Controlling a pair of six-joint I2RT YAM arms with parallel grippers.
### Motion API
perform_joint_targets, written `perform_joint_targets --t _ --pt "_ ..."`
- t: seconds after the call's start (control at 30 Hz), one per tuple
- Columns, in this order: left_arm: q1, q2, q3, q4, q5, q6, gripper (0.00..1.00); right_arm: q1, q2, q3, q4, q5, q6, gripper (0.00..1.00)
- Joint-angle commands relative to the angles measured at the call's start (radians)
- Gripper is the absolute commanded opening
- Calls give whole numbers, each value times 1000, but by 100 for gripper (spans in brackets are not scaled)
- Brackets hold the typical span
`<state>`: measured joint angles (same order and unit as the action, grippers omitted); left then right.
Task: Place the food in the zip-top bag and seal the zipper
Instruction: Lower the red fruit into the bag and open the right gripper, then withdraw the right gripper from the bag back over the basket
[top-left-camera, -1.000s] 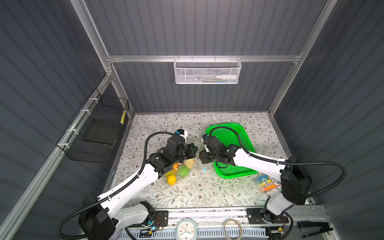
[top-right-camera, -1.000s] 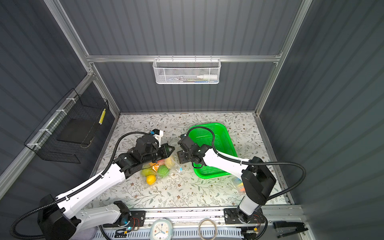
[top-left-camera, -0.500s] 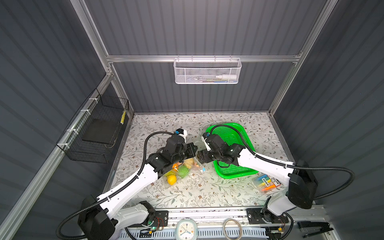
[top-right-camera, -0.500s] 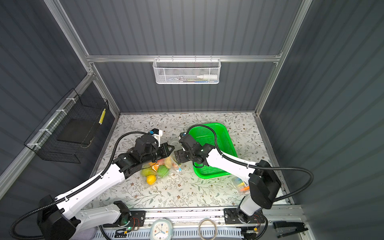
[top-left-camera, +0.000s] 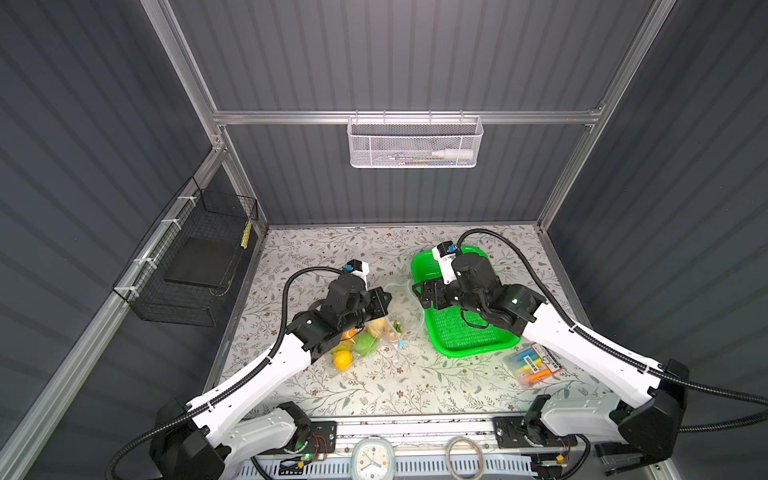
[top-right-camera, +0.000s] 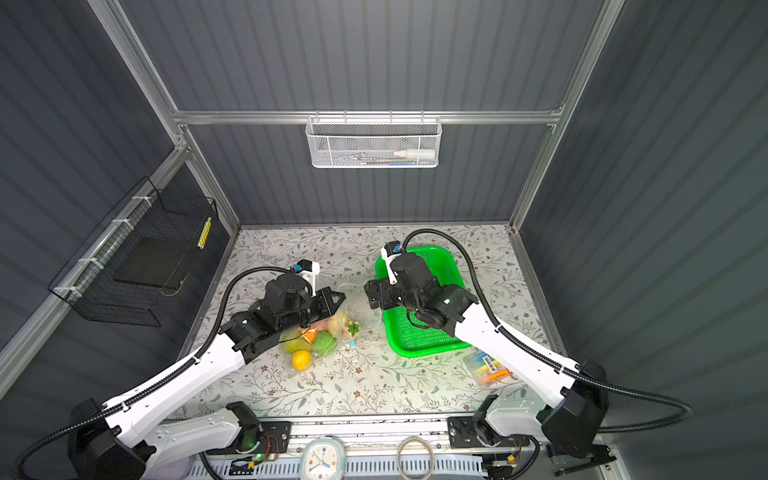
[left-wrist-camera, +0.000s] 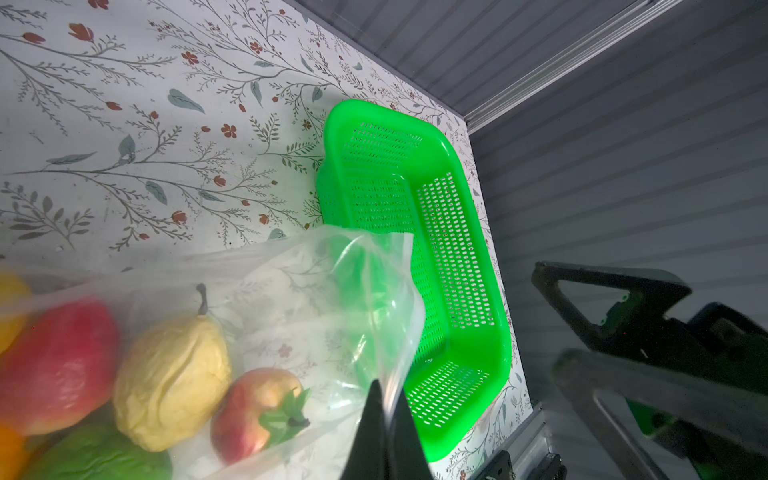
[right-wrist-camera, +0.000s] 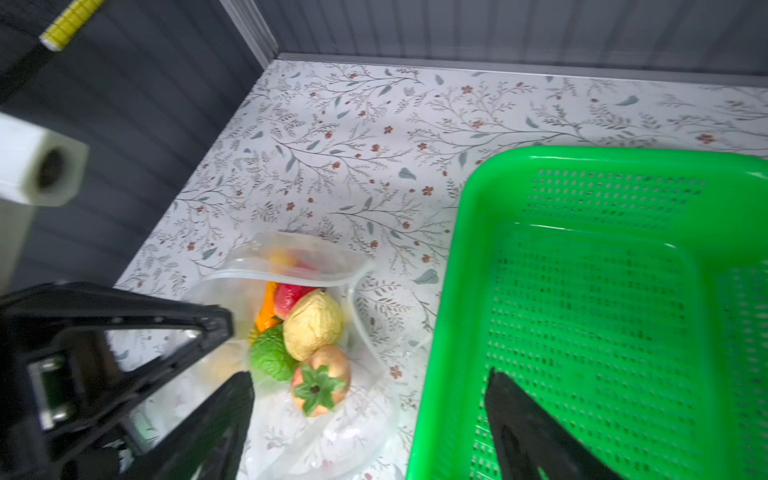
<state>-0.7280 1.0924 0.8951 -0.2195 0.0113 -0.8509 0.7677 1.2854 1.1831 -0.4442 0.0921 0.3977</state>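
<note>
1. We read the clock on both top views, with twelve toward the back wall. At the far left, a black wire basket (top-left-camera: 199, 266) hangs on the side wall, at nine o'clock from the desk (top-left-camera: 395, 386).
2. The left claw (top-left-camera: 384, 297) reaches in from seven o'clock. In the left wrist view its fingertips (left-wrist-camera: 376, 415) are clenched on a fold of clear film: it is grasping the zip-top bag (left-wrist-camera: 311, 291) at the edge.
3. The food (top-left-camera: 365, 343) lies inside the bag, bunched toward the bag's eight o'clock end, partly under the left arm. We make out a yellow lemon, a green lumpy piece, a pale yellow lumpy one, something red and a stemmed red-and-yellow fruit.
4. The bag rests on the desk near its middle, just beside the green basket (top-left-camera: 473, 353), which is at its three o'clock.
5. The zipper (right-wrist-camera: 286, 274) curves in an open loop, so the mouth gapes. Its blue slider (top-left-camera: 400, 343) sits at the bag's five o'clock edge.
6. The right claw (top-left-camera: 419, 293) hovers over the basket's nine o'clock rim, facing the bag. It is released, with its fingers (right-wrist-camera: 232, 407) spread wide and nothing between them.
7. A packet of coloured markers (top-left-camera: 534, 365) lies at four o'clock from the basket, apart from it.
</note>
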Motion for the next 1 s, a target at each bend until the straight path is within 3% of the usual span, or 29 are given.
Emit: perform_joint_targets --t 0.0,0.2,0.4,0.67,0.97 --pt "-7 -28 -8 -7 -36 -11 0 -30 2 -46 -84 25 -4 81" --pt "-7 -59 -26 -13 -72 -19 0 -53 28 -118 -69 -36 27 59" --pt "-8 -88 -25 -35 -99 -11 0 -46 130 -139 -6 -137 77 54" --pt "-7 -95 -31 -36 -94 -15 0 -31 275 -73 -44 -26 56 51" --pt "-7 -97 -36 -35 -94 -19 0 -26 360 -24 -63 61 43 36"
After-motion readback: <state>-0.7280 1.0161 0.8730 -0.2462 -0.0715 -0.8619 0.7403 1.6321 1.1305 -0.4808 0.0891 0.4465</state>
